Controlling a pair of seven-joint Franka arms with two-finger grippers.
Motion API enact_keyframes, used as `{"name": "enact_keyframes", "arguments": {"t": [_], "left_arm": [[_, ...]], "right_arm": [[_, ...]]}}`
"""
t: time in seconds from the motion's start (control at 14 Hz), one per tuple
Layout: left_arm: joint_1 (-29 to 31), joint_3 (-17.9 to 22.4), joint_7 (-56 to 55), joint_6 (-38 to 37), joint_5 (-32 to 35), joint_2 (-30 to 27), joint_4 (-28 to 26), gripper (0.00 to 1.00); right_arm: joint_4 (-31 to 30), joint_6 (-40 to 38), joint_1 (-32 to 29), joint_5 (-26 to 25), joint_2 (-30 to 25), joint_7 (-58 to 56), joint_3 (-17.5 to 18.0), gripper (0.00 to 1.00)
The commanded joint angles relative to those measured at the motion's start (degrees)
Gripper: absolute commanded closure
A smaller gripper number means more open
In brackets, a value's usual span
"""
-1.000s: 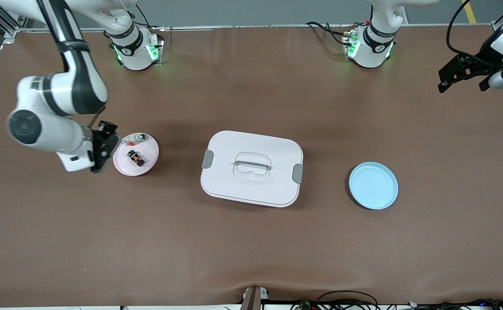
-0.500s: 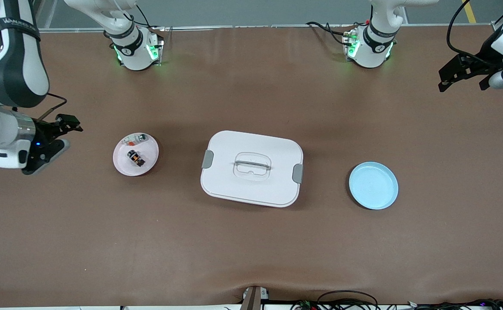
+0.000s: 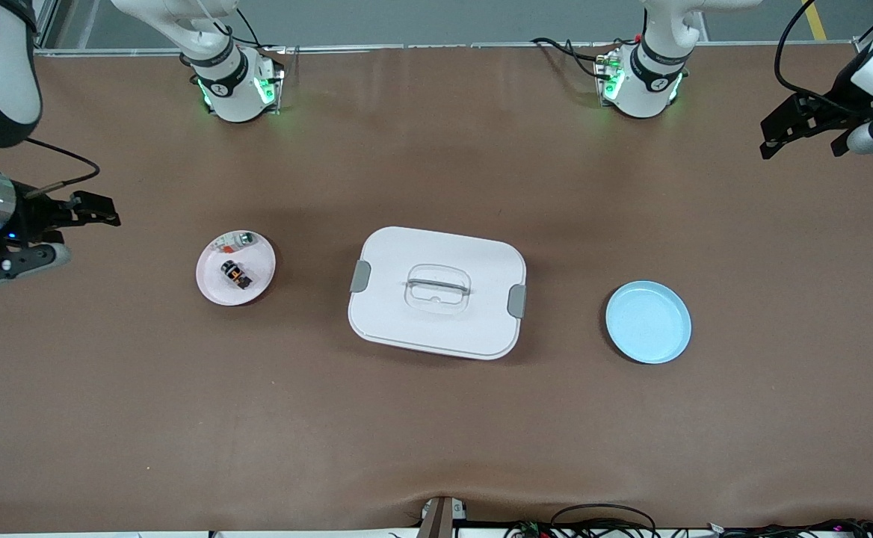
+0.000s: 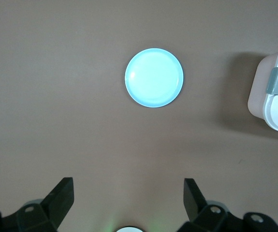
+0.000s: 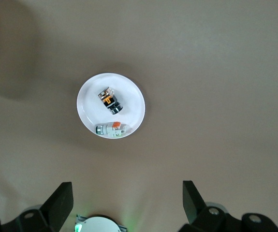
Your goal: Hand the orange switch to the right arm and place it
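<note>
The orange switch (image 3: 235, 274), a tiny black block with an orange patch, lies on the small pink plate (image 3: 257, 263) toward the right arm's end of the table. It also shows in the right wrist view (image 5: 109, 99), on the plate (image 5: 132, 104). My right gripper (image 3: 69, 237) is open and empty, raised over bare table beside the plate at the table's end; in its own view (image 5: 126, 203) its jaws stand wide apart. My left gripper (image 3: 806, 140) is open and empty, waiting high over the left arm's end of the table, and shows in its own view (image 4: 128, 200).
A small whitish-clear part (image 3: 239, 240) with red and green bits lies on the same pink plate (image 5: 112, 128). A white lidded box (image 3: 437, 292) with grey latches stands mid-table. A light blue plate (image 3: 648, 322) sits toward the left arm's end (image 4: 153, 77).
My right arm has drawn back from the pink plate toward the table's end, gripper open and empty. The switch stays on the plate. The left arm has not moved.
</note>
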Motion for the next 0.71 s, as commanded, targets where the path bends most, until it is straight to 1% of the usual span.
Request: {"name": "enact_keyframes", "arguments": {"t": [0.0,0.14,0.36,0.5,0.64], "left_arm": [[0.1,0.1,1.1,-0.8,-0.4,-2.3,-1.4,0.0],[0.2,0.2,1.2,-0.8,-0.4,-2.4,-1.9,0.0],[0.2,0.3,1.1,-0.7,-0.4,-2.4,-2.2,0.0],[0.2,0.3,1.1,-0.4,-0.4,-2.1,-2.2,0.0],[0.2,0.3,1.1,-0.3,-0.4,-1.8,-2.3,0.0]], "right_arm": [[3.2,-1.4,-0.7,-1.0,-0.2,3.4,0.4,0.0],[6.1,-3.1,-1.2,-0.3,0.0,4.7,0.6,0.0],[6.0,-2.7,-1.0,2.0,-0.8,7.5,0.7,0.0],[5.7,-2.7,-0.9,1.8,-1.1,13.1,0.9,0.0],[4.3,-2.4,-1.0,1.5,-2.4,14.8,0.8,0.0]]}}
